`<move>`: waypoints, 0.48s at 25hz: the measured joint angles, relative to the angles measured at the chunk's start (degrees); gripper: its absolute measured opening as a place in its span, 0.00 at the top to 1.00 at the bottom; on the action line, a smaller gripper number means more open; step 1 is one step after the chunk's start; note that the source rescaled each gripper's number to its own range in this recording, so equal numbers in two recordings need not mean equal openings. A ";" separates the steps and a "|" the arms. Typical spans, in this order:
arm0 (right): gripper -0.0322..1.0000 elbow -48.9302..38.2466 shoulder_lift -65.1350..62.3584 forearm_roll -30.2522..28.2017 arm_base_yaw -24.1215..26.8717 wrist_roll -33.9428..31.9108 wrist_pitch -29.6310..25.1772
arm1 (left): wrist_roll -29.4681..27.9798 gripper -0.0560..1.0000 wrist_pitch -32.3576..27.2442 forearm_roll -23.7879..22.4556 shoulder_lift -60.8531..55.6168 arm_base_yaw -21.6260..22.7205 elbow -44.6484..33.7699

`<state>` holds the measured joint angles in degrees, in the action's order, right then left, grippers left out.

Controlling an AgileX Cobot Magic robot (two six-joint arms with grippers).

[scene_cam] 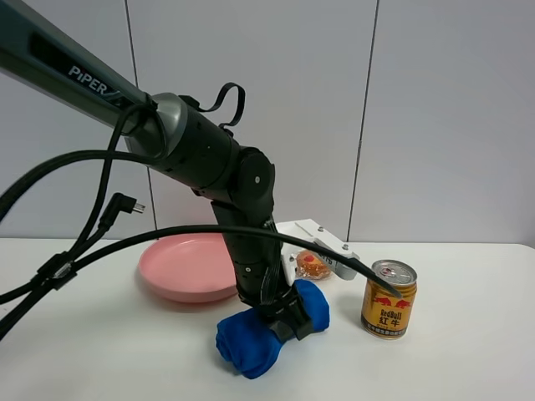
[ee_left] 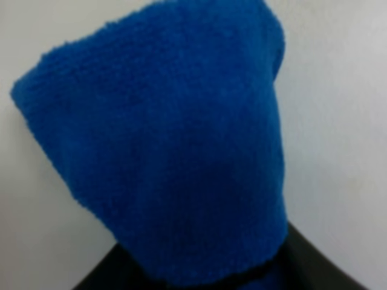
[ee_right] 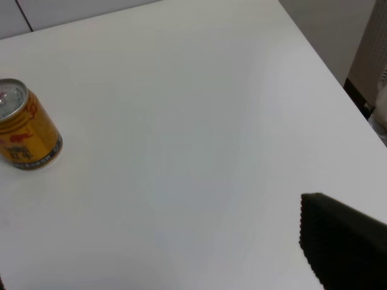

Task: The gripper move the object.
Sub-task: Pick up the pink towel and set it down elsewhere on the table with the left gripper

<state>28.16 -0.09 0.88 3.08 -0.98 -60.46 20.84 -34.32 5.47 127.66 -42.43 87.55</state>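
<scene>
Pinching the blue towel [scene_cam: 247, 342] at its waist with the left gripper [scene_cam: 285, 322], long axis 7-to-1 o'clock on the table [scene_cam: 476, 368], pink plate [scene_cam: 188, 267] at 10; right gripper [ee_right: 341, 241] spread wide open.

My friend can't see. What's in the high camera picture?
A black robot hand pinches a blue towel on a white table. A pink plate sits behind on the left, and a gold drink can stands to the right.

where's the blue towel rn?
In the high view, the blue towel is low centre, clamped in the left gripper, with the pink plate behind-left and the can to its right.
</scene>
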 joint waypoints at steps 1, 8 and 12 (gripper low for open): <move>0.00 0.00 0.00 0.00 0.00 0.00 0.00 | 0.00 0.95 -0.71 -0.12 -0.65 0.00 0.00; 0.00 0.00 0.00 0.00 0.00 0.00 0.00 | 2.30 0.95 -12.18 -3.62 -8.66 -0.06 7.23; 0.00 0.00 0.00 0.00 0.00 0.00 0.00 | 11.37 0.95 -15.09 -9.44 -10.65 1.03 13.16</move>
<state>28.16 -0.09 0.88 3.08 -0.98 -60.46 32.21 -49.41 -3.97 117.01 -41.40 100.72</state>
